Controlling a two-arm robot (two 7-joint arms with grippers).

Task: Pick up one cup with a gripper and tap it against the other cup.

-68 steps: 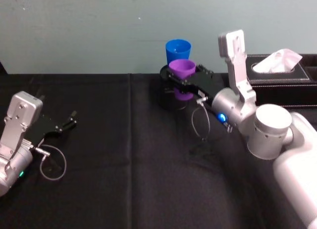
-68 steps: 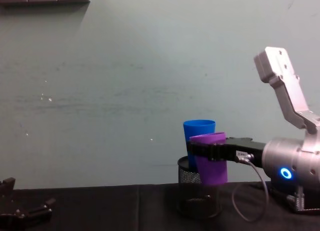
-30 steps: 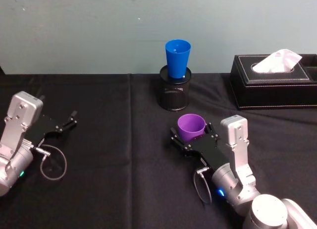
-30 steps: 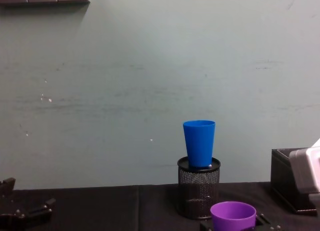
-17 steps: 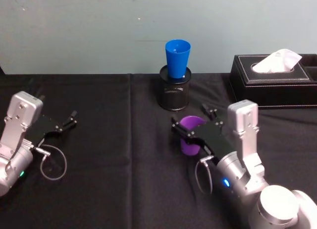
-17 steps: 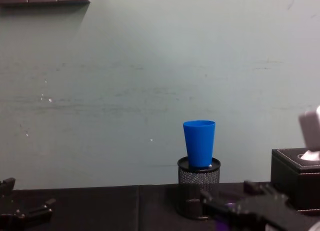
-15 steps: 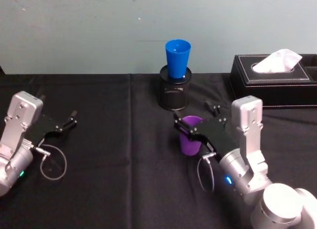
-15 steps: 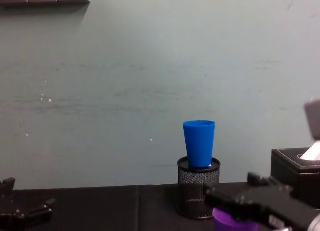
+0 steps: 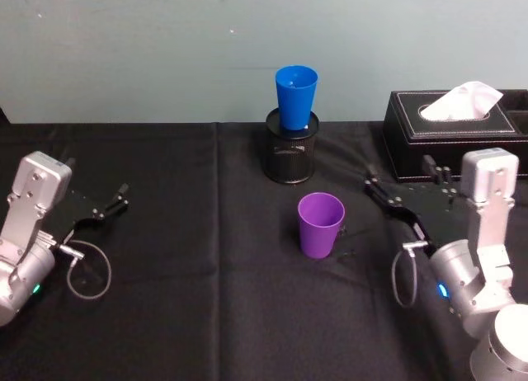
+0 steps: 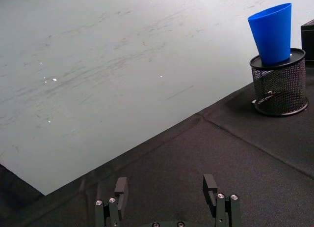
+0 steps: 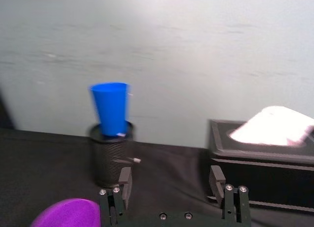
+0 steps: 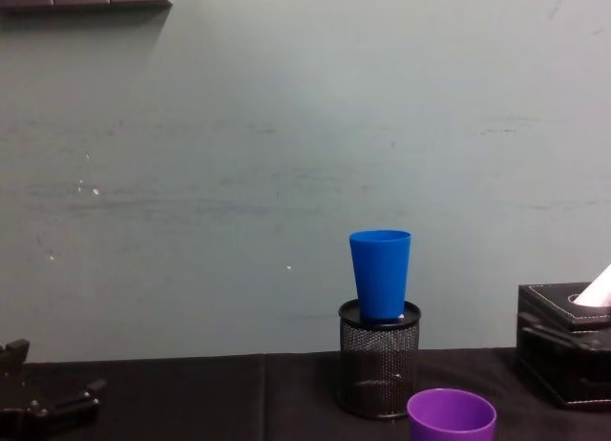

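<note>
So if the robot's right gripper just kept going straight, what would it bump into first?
Probably the black tissue box. The right gripper, open and empty, points toward the back of the table, and the box's front wall sits just ahead. The purple cup stands off to its left.

A lab-like test bench: black-draped table [image 9: 206, 315] against a bare, scuffed pale wall [image 12: 239, 155].

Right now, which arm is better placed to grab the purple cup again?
Probably right. The right claw is open just beside the upright purple cup on the black table. The left claw sits open, far across at the left edge.
</note>
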